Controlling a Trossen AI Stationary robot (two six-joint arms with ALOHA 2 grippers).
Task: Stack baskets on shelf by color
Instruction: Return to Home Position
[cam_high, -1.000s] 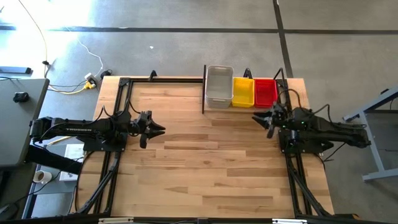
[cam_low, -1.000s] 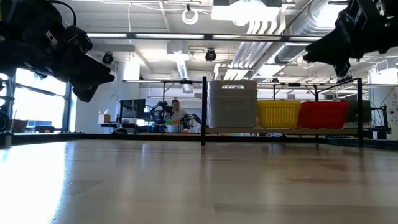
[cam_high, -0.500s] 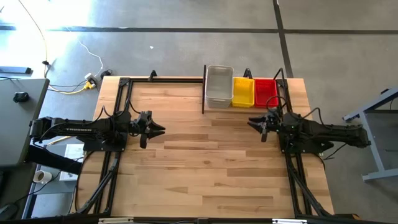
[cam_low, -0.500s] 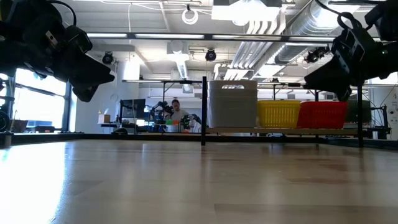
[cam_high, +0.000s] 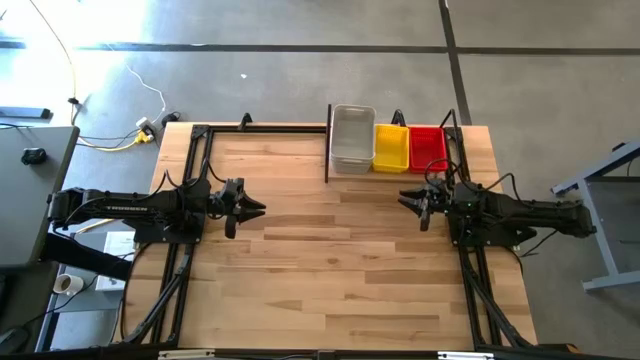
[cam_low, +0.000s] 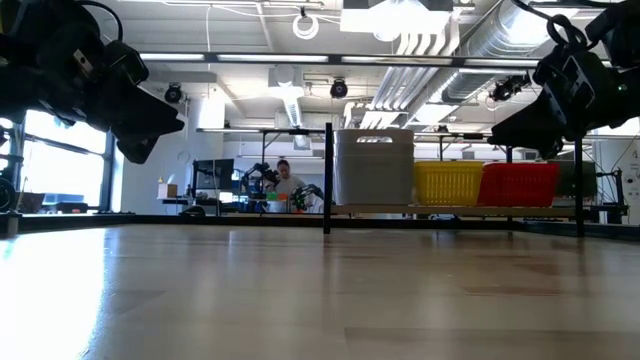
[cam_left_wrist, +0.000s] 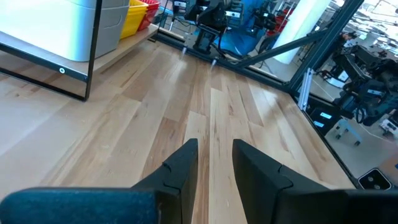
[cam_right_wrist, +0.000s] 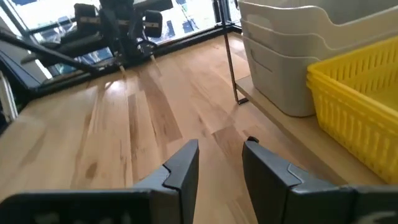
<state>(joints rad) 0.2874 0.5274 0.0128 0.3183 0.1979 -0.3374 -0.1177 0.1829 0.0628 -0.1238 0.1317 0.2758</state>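
The baskets stand side by side on the shelf at the table's far edge: a whitish-clear nested stack, a yellow stack and a red stack. The low view shows them in a row on the black rack, with clear, yellow and red. My left gripper hovers open over the table's left part, far from the shelf. My right gripper hovers open just near-side of the yellow and red baskets, pointing toward the table's left, and holds nothing.
Black arm-mount frames run along the table's left side and right side. The wooden tabletop between the arms carries no other objects. Beyond the far edge, the low view shows a workshop with a person far off.
My right gripper has drawn back from the red basket, moving down and toward the table's near-left, and it has levelled out to point left. It then stayed nearly still. The left arm and the baskets have not moved.
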